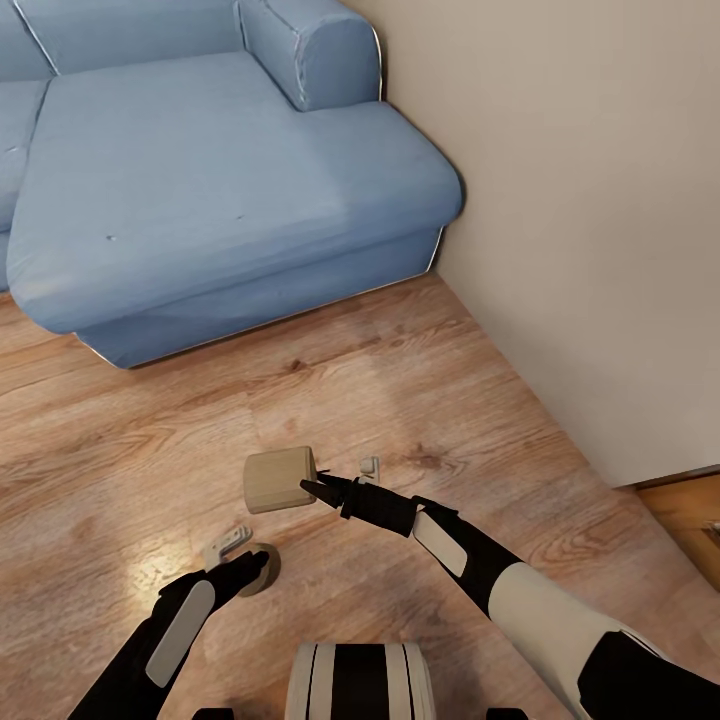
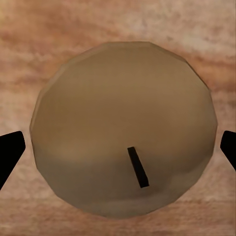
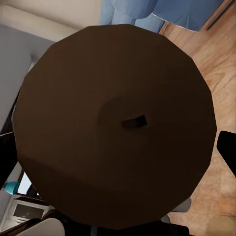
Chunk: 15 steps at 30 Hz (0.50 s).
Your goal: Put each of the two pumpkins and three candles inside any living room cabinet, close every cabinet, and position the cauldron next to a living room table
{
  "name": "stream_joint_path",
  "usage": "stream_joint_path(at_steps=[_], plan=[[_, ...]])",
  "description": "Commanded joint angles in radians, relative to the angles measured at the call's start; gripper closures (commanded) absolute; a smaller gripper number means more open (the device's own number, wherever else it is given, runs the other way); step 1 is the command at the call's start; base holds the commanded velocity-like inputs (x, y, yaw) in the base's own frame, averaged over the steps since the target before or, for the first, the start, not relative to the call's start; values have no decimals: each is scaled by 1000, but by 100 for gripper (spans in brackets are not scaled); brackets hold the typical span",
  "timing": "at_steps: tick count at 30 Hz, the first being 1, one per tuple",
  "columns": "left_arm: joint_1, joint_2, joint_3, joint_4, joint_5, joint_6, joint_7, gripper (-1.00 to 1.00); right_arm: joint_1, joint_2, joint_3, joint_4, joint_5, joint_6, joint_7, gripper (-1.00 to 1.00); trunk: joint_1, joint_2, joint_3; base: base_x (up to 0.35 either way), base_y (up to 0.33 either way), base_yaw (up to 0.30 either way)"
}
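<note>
One pale beige candle (image 1: 277,480) hangs off the floor, lying on its side, with my right gripper (image 1: 318,487) shut on it. In the right wrist view its flat top and wick (image 3: 133,122) look dark brown in shadow, with a black fingertip (image 3: 227,150) at its edge. A second candle (image 1: 264,568) stands upright on the wood floor under my left gripper (image 1: 248,574). In the left wrist view this candle (image 2: 123,128) sits between the open fingers (image 2: 10,150), with a gap of floor on each side. Pumpkins, cauldron and table are out of view, but part of a wooden cabinet shows at the right edge of the head view.
A blue sofa (image 1: 230,180) fills the far left of the head view, its corner close to a beige wall (image 1: 600,200) on the right. Wood floor (image 1: 420,380) lies between sofa and robot. My white and black base (image 1: 360,680) shows at the bottom edge.
</note>
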Motion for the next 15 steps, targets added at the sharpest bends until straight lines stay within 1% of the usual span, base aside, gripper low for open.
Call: stream_joint_path(at_steps=[1, 15], plan=[[0, 1, -3, -2, 11, 1, 9, -100, -1, 0, 3, 1, -11, 11, 2, 100, 0, 0, -1, 0, 0, 0], [0, 1, -5, -3, 11, 4, 6, -100, -1, 0, 3, 1, -11, 11, 2, 100, 0, 0, -1, 0, 0, 0]])
